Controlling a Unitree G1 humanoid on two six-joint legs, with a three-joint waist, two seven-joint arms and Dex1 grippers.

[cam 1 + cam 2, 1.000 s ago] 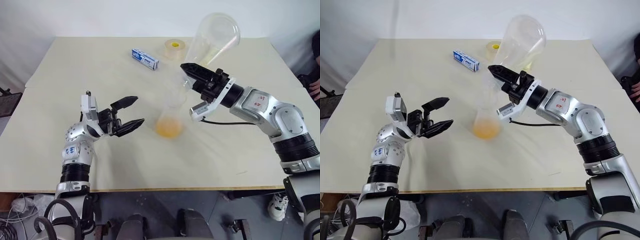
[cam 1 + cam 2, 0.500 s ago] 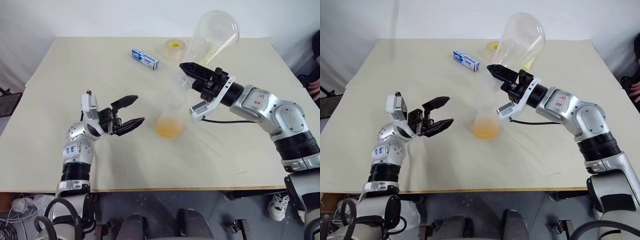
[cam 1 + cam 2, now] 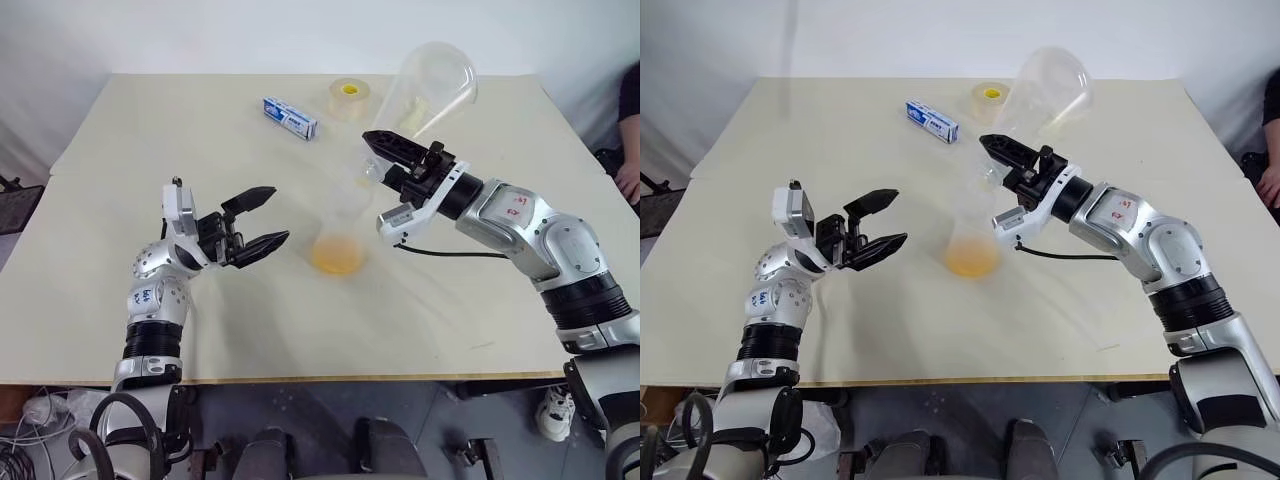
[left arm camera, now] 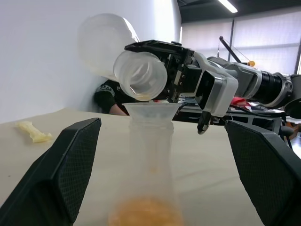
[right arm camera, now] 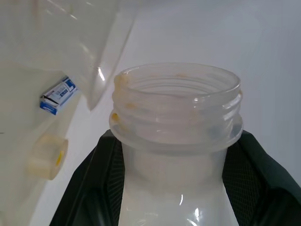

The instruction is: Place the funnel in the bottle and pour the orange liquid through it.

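Right pincer (image 3: 385, 150) clamps the upended flask (image 3: 425, 95) over the funnel (image 4: 151, 109) seated in the bottle (image 3: 340, 235) mid-worktop; left pincer (image 3: 262, 218) gapes beside. Unsteadied, a nudge could topple the bottle, spilling orange liquid (image 3: 338, 258).

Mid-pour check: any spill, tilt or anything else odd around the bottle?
Nothing stands out. The funnel sits level in the upright bottle, the orange liquid pools inside its base, and no spill shows on the table around it.

Left gripper (image 3: 262, 217) jaws spread wide; right gripper (image 3: 385, 152) jaws clamped, raised.
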